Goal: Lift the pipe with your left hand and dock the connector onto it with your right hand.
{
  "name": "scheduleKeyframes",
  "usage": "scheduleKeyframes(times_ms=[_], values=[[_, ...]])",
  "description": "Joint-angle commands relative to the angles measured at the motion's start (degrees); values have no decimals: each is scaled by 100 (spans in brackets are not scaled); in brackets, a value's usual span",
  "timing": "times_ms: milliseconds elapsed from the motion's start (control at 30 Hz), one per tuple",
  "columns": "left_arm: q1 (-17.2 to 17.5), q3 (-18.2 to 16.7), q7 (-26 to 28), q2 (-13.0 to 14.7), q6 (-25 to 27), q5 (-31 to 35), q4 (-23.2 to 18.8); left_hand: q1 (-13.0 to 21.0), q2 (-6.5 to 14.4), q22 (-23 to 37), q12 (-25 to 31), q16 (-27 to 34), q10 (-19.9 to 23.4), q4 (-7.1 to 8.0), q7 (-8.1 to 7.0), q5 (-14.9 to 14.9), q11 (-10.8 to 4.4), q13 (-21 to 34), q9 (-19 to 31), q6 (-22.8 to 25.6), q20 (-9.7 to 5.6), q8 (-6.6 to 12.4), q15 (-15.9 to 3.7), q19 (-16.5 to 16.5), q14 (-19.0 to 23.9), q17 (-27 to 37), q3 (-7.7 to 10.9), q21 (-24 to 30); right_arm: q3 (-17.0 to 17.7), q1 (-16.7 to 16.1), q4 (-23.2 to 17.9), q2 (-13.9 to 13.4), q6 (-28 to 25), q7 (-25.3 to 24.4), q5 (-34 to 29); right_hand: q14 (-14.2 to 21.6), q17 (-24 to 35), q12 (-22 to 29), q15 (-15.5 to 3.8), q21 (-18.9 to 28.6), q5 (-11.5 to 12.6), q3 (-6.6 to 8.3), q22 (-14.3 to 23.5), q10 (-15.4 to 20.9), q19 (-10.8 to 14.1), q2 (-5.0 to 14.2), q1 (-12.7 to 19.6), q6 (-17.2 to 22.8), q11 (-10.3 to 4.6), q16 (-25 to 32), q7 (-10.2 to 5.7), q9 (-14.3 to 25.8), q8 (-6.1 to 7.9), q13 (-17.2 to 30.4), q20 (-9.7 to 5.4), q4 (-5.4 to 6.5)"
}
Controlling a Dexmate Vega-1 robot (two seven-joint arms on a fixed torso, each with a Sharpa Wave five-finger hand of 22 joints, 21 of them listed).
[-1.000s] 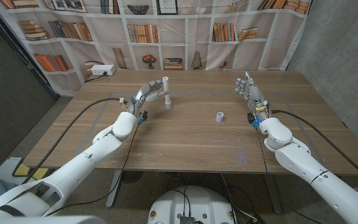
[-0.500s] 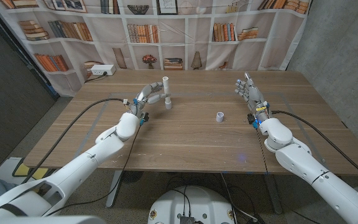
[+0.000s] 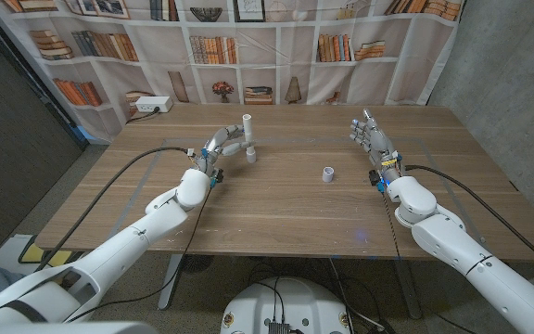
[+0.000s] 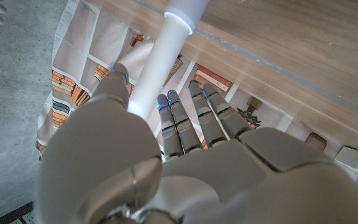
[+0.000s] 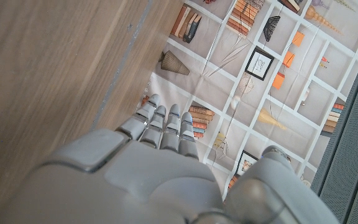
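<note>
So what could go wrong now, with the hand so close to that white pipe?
1. The pipe stands upright on a narrow base. The left hand has fingers beside it, and whether they grip it I cannot tell; a nudge might tip it over.
2. The connector is small and lies apart from the right hand, which holds nothing. It might roll or slip away when picked up.
</note>
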Motion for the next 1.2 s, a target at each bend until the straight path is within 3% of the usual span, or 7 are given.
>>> scheduleKeyframes(times_ms=[33,667,833,933,1000,1100,1200], values=[[-48,87,138,-99,81,47,150,41,81,26,10,35,195,17,-25,-55,-39,33,18,197,-278,69,-552,185,223,30,59,92,5,-37,-40,-31,-55,-8,11,47,26,26,-11,33,-10,25,17,58,52,6,58,38,0,17,-10,6,39,8,-7,-38],[-231,323,54,-129,235,199,278,216,239,35,-25,-3,505,8,21,-123,33,20,-9,608,-278,98,-573,353,473,19,146,151,-5,-45,-55,-31,-75,1,35,79,29,30,-12,31,-30,21,19,92,65,17,78,66,5,15,-22,7,36,11,0,-54],[-263,366,0,-155,254,183,300,255,387,41,-43,-1,572,42,82,-123,56,19,-12,699,-250,93,-579,382,555,30,205,165,6,-69,-77,-43,-85,-9,44,93,30,30,-16,30,-36,19,19,98,65,21,83,73,7,16,-26,8,35,11,3,-58],[-268,384,-9,-162,279,187,284,222,669,54,-57,-4,687,159,114,-117,101,22,-13,790,-199,69,-528,421,635,51,280,192,8,-78,-82,-49,-85,-16,36,95,30,30,-12,29,-39,18,20,101,65,23,85,76,14,15,-28,8,34,12,5,-60],[-260,389,4,-164,331,199,250,62,982,71,-90,-12,768,369,195,-114,441,26,-17,928,-148,40,-483,447,731,63,315,223,9,-78,-74,-49,-69,-9,34,93,30,31,-20,29,-41,18,20,106,66,24,87,77,18,13,-26,8,33,12,7,-61],[-209,370,129,-185,484,232,151,-83,1262,83,-63,4,1090,610,307,-89,498,28,-27,1348,-122,70,-488,599,993,52,405,316,9,-76,-71,-52,-73,-8,31,93,31,28,-13,29,-44,16,20,103,69,25,88,84,17,11,-27,8,34,12,7,-62],[-163,346,210,-193,669,243,34,-33,1288,74,-47,52,1271,638,317,-70,488,27,-32,1526,-182,70,-505,744,1271,35,509,383,10,-69,-60,-49,-76,3,44,95,31,29,-13,28,-46,15,20,109,69,26,89,86,18,10,-26,9,33,12,8,-64]])
